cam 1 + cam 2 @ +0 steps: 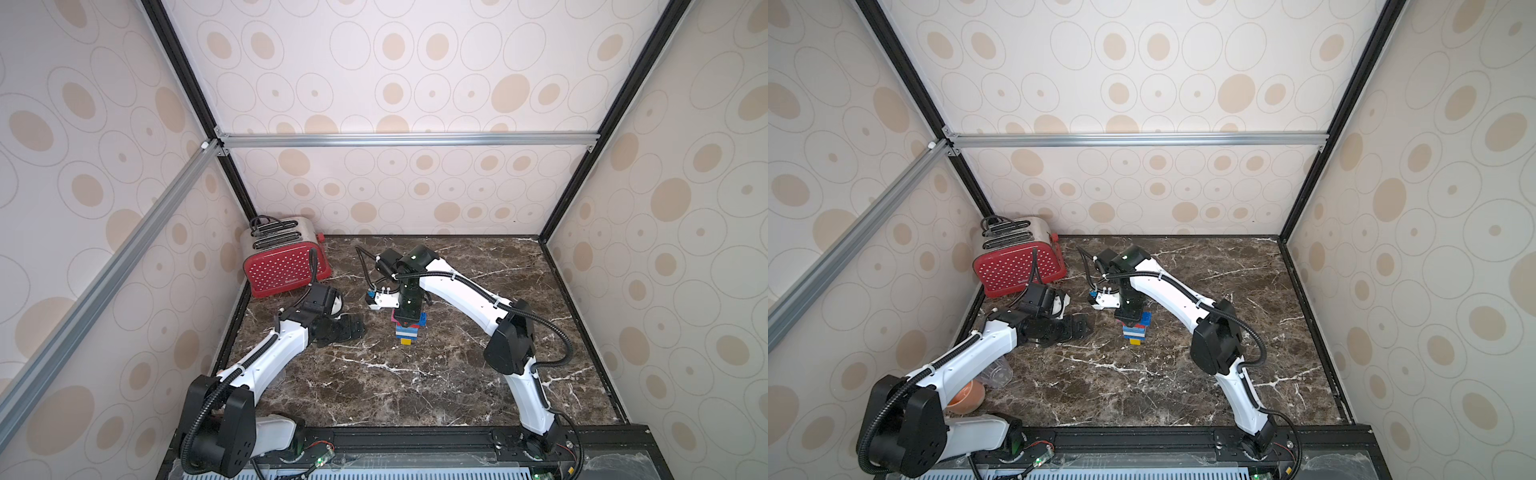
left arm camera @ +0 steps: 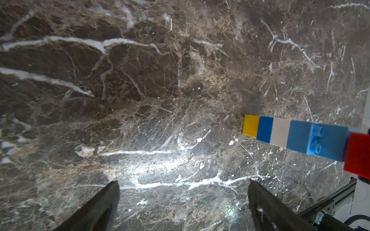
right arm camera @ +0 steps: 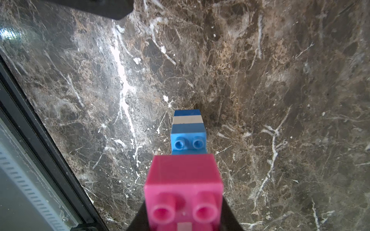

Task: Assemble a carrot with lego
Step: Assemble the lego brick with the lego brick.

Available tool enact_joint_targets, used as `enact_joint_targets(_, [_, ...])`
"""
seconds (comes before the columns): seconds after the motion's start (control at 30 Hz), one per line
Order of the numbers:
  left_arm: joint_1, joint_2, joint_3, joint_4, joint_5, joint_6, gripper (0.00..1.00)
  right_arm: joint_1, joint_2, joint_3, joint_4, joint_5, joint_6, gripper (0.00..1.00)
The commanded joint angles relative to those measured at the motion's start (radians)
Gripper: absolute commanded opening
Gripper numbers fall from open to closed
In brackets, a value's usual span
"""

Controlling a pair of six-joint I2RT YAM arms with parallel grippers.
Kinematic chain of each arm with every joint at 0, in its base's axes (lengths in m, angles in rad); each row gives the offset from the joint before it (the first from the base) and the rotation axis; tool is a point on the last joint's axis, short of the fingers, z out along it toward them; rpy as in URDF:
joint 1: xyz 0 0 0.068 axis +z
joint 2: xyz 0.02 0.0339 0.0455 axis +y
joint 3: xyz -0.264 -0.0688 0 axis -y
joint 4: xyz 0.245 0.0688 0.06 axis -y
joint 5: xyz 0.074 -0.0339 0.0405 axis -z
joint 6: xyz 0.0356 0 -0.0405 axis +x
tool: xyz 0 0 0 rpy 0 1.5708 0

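The carrot (image 1: 408,332) (image 1: 1136,330) stands upright near the middle of the table (image 1: 415,395), yellow tip (image 2: 250,125) down at the marble; whether the tip rests on the surface or hangs just above it cannot be told. From the tip upward the left wrist view shows a blue, a white and a light blue layer, then the red brick (image 2: 358,156) at the frame's edge. The right gripper (image 1: 405,320) (image 1: 1128,320) comes down from above onto the top of the carrot; in the right wrist view its dark fingers (image 3: 230,216) are clenched on either side of the pink brick (image 3: 183,180), with the blue and white body running away beneath it. The left gripper (image 1: 349,328) (image 1: 1077,326) sits low over the table to the left of the carrot, apart from it; its jaws are spread wide and hold nothing, bare marble showing between the fingers (image 2: 112,192). A red toaster (image 1: 286,262) stands in the far left corner, well apart from the carrot.
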State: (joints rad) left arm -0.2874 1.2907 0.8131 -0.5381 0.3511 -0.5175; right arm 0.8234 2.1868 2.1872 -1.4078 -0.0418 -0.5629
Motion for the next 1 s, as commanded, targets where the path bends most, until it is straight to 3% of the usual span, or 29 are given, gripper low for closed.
enact_joint_targets(0.0, [0.008, 0.012, 0.004, 0.003, 0.006, 0.020, 0.99, 0.002, -0.003, 0.012, -0.040, -0.017, -0.023, 0.20])
enact_joint_targets(0.43, [0.008, 0.012, 0.003, 0.006, 0.009, 0.019, 0.99, 0.001, -0.036, 0.035, -0.024, 0.002, -0.028, 0.20])
enact_joint_targets(0.97, [0.007, 0.013, 0.000, 0.006, 0.007, 0.020, 0.99, 0.000, -0.038, -0.048, 0.011, 0.007, -0.026, 0.19])
